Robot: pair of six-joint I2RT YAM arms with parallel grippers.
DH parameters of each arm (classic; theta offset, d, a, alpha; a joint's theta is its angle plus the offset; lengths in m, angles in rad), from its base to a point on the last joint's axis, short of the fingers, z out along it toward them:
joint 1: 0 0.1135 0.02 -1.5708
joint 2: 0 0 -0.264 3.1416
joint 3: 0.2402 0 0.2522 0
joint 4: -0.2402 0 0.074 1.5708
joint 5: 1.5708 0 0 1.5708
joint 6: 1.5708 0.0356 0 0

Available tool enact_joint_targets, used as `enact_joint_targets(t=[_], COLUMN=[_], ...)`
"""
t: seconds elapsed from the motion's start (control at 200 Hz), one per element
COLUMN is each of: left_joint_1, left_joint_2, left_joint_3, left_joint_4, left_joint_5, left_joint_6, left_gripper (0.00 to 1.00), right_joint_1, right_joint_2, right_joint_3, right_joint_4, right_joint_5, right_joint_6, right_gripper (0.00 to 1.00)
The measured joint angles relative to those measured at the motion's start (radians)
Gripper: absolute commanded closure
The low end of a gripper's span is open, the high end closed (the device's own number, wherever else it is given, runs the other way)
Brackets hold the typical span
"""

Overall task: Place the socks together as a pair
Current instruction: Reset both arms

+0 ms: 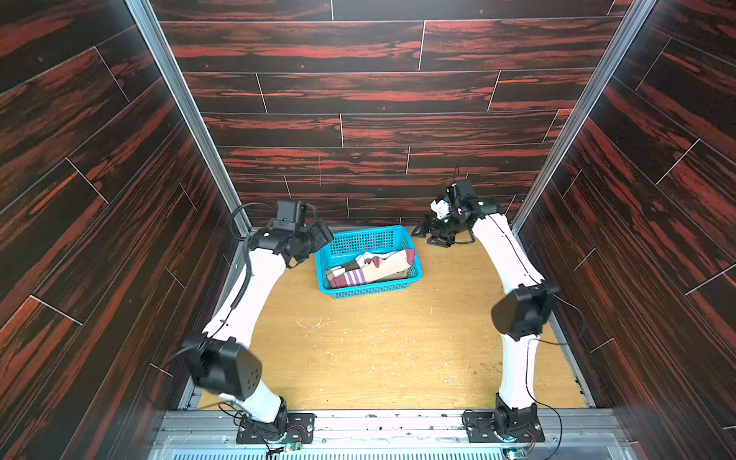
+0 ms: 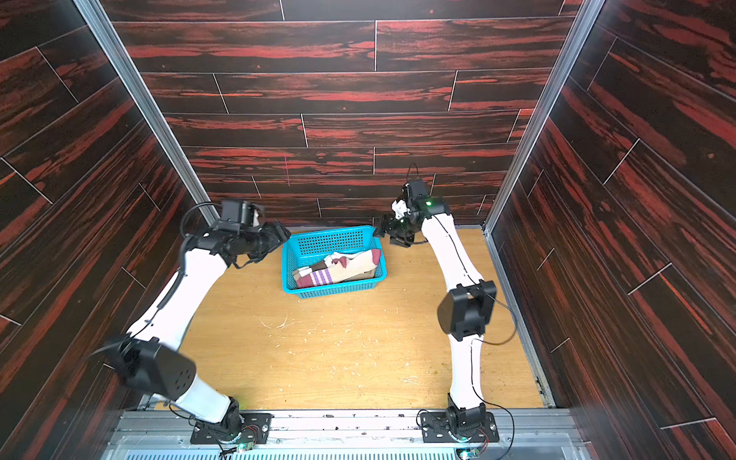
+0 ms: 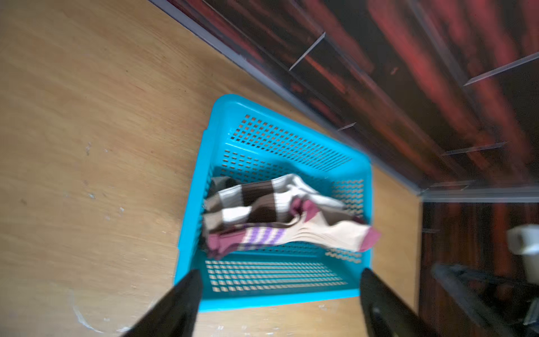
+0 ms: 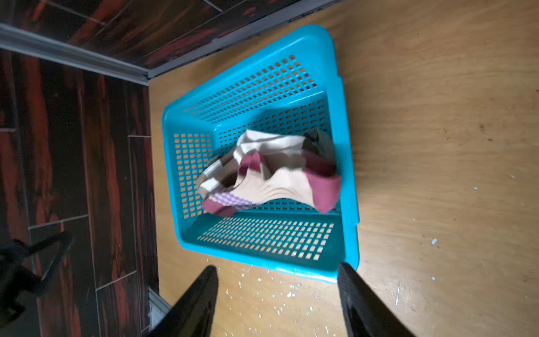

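Our left end effector [image 3: 280, 271] and right end effector [image 4: 277, 265] hang released, empty, flanking the mid-frame turquoise perforated plastic basket [image 1: 370, 293] of cream, maroon-toed fabric socks [image 1: 382, 267].

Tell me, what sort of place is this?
Likely a robot test booth: two arms bolted to a metal rail, panel walls boxing in a scuffed tabletop, one blue basket of socks.

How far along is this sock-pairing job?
Looks nearly done. Done: cream socks with purple stripes lie bunched in the blue basket, partly over brown-banded socks; whether each pair is complete I cannot tell. In hand: nothing; the left tool and right tool are open and empty, flanking the basket. Left: no sock shows on the table, so probably just withdrawing.
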Motion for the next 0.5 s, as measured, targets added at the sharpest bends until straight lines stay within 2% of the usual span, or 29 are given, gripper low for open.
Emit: enact_joint_targets(t=[0.08,0.145,0.185,0.261,0.401,0.501], left_joint_1=[0.010,0.013,0.015,0.017,0.016,0.018], left_joint_2=[-0.072,-0.136,-0.178,-0.282,-0.514,-0.648], left_joint_3=[-0.044,-0.085,-0.117,-0.207,-0.410,-0.565], left_joint_4=[0.008,0.015,0.025,0.055,0.101,0.146], left_joint_5=[0.001,0.000,-0.003,-0.023,-0.116,-0.229], left_joint_6=[0.012,0.027,0.040,0.063,0.095,0.116], left_gripper=[0.07,0.06,0.00,0.00,0.00,0.00], right_joint_1=[0.001,0.004,0.007,0.012,0.009,-0.024], right_joint_2=[-0.055,-0.101,-0.143,-0.237,-0.484,-0.665], right_joint_3=[-0.092,-0.187,-0.275,-0.438,-0.726,-0.913], right_joint_4=[0.027,0.074,0.117,0.197,0.329,0.440], right_joint_5=[-0.031,-0.050,-0.061,-0.060,0.046,0.158], right_joint_6=[-0.019,-0.024,-0.034,-0.051,-0.109,-0.158], right_gripper=[0.43,0.36,0.34,0.27,0.18,0.14])
